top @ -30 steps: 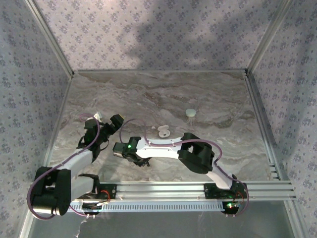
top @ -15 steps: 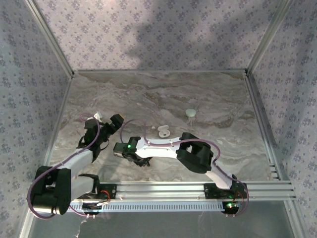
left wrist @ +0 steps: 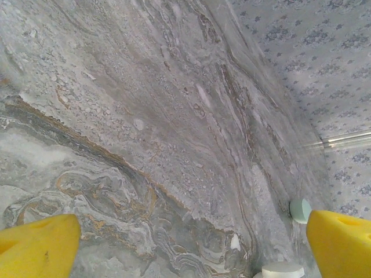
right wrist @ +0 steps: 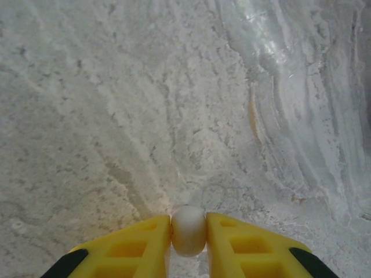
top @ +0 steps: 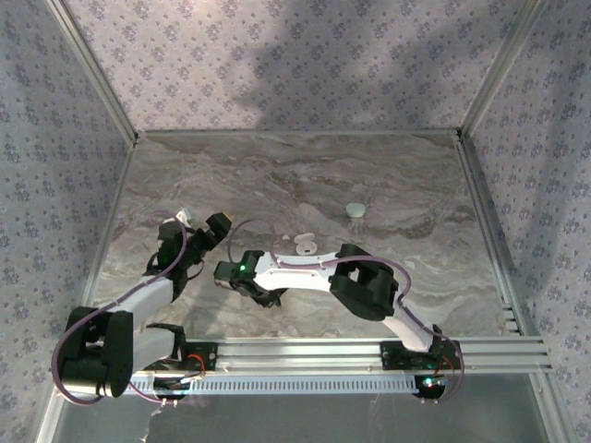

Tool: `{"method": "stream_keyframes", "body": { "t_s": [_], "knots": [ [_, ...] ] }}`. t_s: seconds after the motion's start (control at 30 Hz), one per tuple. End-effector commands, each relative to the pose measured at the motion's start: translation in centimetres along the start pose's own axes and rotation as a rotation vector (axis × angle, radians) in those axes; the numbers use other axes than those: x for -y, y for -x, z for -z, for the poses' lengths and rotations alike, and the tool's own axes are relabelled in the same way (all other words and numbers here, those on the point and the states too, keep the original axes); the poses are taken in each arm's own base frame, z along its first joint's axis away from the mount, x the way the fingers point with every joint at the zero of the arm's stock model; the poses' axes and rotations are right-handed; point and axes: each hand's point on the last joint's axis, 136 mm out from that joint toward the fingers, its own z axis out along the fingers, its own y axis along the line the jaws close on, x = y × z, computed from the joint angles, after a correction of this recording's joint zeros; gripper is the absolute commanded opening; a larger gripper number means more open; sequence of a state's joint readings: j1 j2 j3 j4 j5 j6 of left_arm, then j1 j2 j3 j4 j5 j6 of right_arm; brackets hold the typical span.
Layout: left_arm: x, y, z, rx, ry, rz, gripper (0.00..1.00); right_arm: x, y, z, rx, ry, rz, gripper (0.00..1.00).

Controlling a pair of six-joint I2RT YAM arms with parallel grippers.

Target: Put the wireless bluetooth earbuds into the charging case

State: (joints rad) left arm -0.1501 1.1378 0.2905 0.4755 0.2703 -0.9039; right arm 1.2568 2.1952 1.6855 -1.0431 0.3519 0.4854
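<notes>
**A:** What is the right gripper (right wrist: 188, 225) doing?

**B:** It is pinching one earbud (right wrist: 188, 233), a tiny whitish bead, at the very tips of its yellow fingers (right wrist: 139, 246). The jaws are nearly together. I'd judge it is gripping that far forward so the bud is poking out clear, ready for lowering into a socket. Whether the bud is touching the table (right wrist: 116, 87) or riding just above it, I cannot tell.

**A:** And the left gripper (left wrist: 188, 231)?

**B:** It is hanging wide open and holding nothing. It is facing across the marble toward the cases, perhaps waiting to steady one.

**A:** Where is the bud lying, seen from above?

**B:** The right arm is reaching over to the near-left part of the table. The white case (top: 305, 245) is sitting near it, farther back and to the right. That one looks open, so it is probably the target. The pale green case (top: 355, 210) is sitting farther back and to the right again.

**A:** Room for moving?

**B:** Bare marble is stretching out toward the walls (top: 277, 65) at the back and right. The tight spots are the left gripper crowding just beside the right wrist, and the rail (top: 369, 349) running along the near edge.
</notes>
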Motion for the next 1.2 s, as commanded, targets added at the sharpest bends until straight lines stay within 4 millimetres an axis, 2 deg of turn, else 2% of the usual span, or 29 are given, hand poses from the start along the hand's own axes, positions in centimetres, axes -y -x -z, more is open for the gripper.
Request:
{"method": "stream_keyframes", "body": {
  "t_s": [0.0,0.17,0.33,0.53,0.63,0.97,1.07,1.17],
  "knots": [
    [0.8,0.4,-0.2,0.005,-0.045,-0.001,1.00,1.3,-0.3,0.9,-0.002,0.018,-0.061,0.23],
    [1.8,-0.2,-0.6,-0.021,-0.076,-0.023,1.00,2.5,-0.4,2.0,0.032,0.095,-0.137,0.23],
    [4.1,-1.7,-1.1,-0.061,-0.120,-0.113,1.00,3.9,-0.5,3.4,0.088,0.229,-0.235,0.23],
    [7.0,-3.9,-1.5,-0.111,-0.184,-0.229,1.00,6.5,-1.1,4.7,0.179,0.438,-0.375,0.23],
    [8.5,-5.1,-1.6,-0.139,-0.225,-0.289,1.00,7.9,-2.3,4.8,0.210,0.532,-0.420,0.24],
    [13.4,-10.8,-1.6,-0.265,-0.388,-0.481,1.00,12.7,-5.5,7.0,0.345,0.806,-0.579,0.26],
    [13.9,-12.2,-2.0,-0.303,-0.398,-0.508,1.00,14.3,-6.6,6.7,0.367,0.818,-0.637,0.28],
    [13.4,-12.7,-2.6,-0.320,-0.381,-0.494,1.00,15.5,-7.4,6.1,0.368,0.772,-0.669,0.30]
  ]
}}
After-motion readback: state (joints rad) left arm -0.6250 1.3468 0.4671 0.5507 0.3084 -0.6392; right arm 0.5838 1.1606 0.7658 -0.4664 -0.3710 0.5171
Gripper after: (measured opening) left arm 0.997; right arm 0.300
